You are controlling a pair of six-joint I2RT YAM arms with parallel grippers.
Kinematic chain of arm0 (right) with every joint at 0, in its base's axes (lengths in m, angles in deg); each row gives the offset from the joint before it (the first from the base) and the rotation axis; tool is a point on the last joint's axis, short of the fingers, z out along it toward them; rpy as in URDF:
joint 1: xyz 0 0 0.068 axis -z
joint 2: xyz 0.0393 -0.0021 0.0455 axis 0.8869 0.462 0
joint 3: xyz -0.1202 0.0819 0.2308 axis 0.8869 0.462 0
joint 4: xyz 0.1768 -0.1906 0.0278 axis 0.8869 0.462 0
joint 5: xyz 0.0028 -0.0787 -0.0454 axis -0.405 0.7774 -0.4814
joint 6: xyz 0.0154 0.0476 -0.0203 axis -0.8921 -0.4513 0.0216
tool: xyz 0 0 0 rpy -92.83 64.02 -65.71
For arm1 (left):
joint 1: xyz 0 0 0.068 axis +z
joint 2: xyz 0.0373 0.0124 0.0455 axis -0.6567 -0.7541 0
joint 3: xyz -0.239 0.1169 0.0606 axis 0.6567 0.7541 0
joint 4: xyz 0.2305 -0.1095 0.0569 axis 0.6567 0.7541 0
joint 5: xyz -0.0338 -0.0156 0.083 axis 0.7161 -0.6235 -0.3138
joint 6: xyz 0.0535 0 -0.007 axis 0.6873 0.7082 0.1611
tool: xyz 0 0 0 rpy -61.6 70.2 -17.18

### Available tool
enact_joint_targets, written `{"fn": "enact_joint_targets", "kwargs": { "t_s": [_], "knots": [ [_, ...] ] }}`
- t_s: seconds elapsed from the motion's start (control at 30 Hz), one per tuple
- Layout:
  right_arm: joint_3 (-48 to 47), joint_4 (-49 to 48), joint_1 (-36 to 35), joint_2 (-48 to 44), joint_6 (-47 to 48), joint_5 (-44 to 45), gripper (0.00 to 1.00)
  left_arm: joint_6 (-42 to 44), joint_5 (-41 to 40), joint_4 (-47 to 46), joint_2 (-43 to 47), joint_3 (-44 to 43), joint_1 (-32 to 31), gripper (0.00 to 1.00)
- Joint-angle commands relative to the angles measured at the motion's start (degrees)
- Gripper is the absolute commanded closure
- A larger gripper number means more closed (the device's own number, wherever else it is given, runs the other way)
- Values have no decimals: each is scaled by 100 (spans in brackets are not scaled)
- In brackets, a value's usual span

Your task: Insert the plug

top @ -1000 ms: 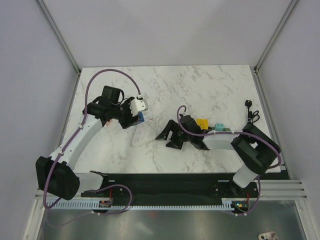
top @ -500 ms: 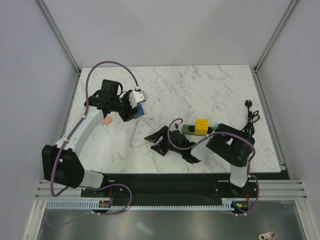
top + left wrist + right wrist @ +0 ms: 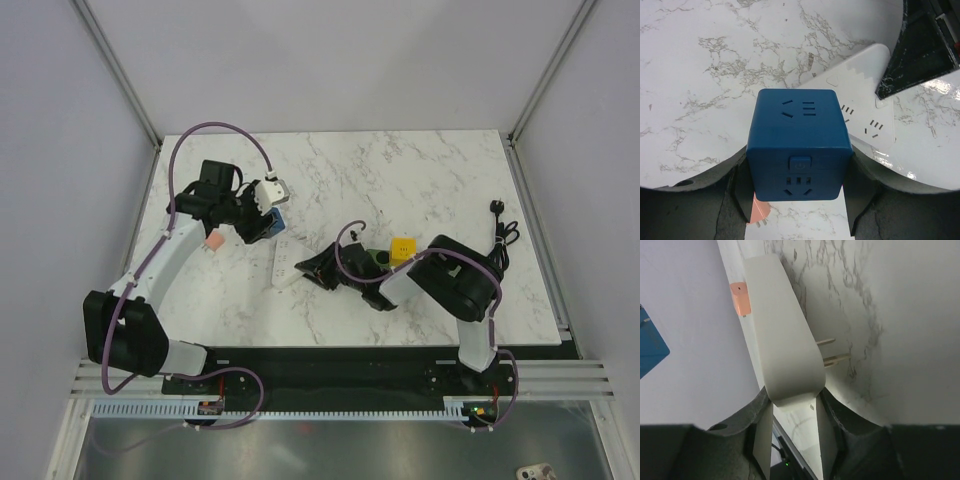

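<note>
The yellow plug sits at the dark green socket strip in the middle right of the top view, behind my right arm. I cannot tell whether it is pushed in. My left gripper is shut on a blue cube and holds it above the table; in the left wrist view the blue cube fills the gap in the gripper. My right gripper is shut on the end of a white power strip. The right wrist view shows the white strip between the fingers of the gripper.
A small pink plug lies left of the white strip and shows in the right wrist view. A black plug with a thin cord lies at the far right. The white strip lies just in front of the blue cube.
My right arm has swung left and its gripper has closed on the white strip's end. My left gripper has moved a little forward with the blue cube.
</note>
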Motion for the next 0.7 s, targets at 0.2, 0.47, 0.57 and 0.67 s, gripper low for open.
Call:
{"fn": "enact_joint_targets", "kwargs": {
  "t_s": [0.2,0.47,0.57,0.67],
  "knots": [
    [-472,1076,785,166,1950,-2274,90,110,339,181,234,56,14,98],
    [-789,3105,794,-299,3542,-2601,87,323,163,859,23,-32,-171,98],
    [-807,3581,812,-502,3779,-2452,78,113,49,1034,-39,-102,-188,98],
    [-851,3783,803,-537,3806,-2399,71,-37,-74,1184,-118,-216,-197,98]
  ]
}}
